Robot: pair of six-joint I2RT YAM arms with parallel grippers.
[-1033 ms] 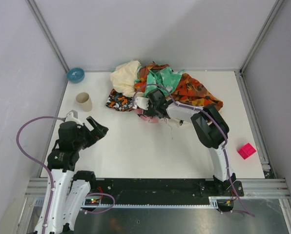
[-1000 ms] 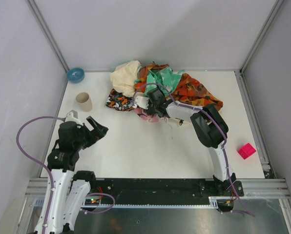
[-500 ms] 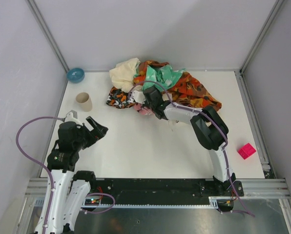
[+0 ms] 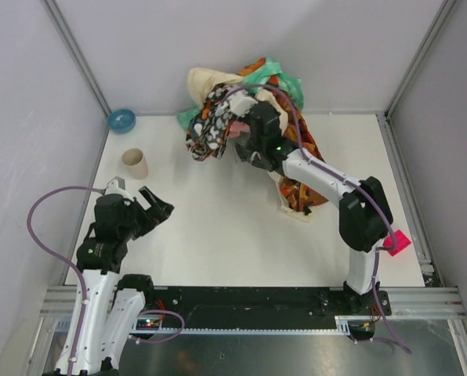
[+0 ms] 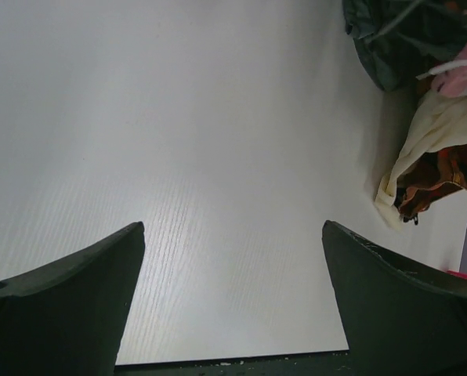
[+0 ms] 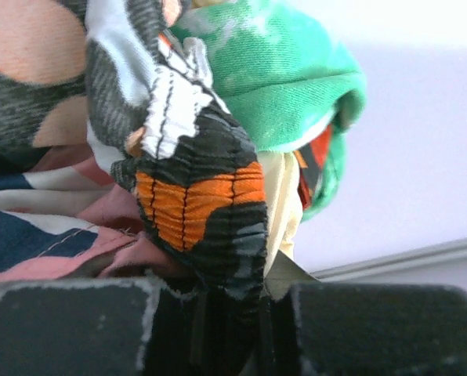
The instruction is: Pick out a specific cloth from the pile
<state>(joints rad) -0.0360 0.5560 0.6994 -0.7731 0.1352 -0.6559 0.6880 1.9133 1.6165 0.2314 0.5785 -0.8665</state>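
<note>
My right gripper (image 4: 240, 135) is raised over the back of the table, shut on a black cloth with orange and white blotches (image 6: 206, 211). That cloth (image 4: 210, 117) hangs bunched with mint-green (image 6: 288, 70), cream and pink fabric. Most of the pile (image 4: 245, 90) is lifted with it. An orange-red and cream tail (image 4: 298, 196) trails down to the table. In the right wrist view the gripper (image 6: 233, 309) pinches the blotched fabric between its jaws. The plain dark grey cloth hangs below the right gripper. My left gripper (image 4: 157, 205) hovers low at the near left, open and empty (image 5: 233, 229).
A blue bowl (image 4: 121, 120) sits in the back left corner, with a tan cup (image 4: 135, 164) just in front of it. A pink cube (image 4: 396, 243) lies at the right edge. Grey walls close in the back and both sides.
The right gripper has shut on the blotched cloth and risen up and back, hauling most of the pile off the table. The left arm has not moved.
</note>
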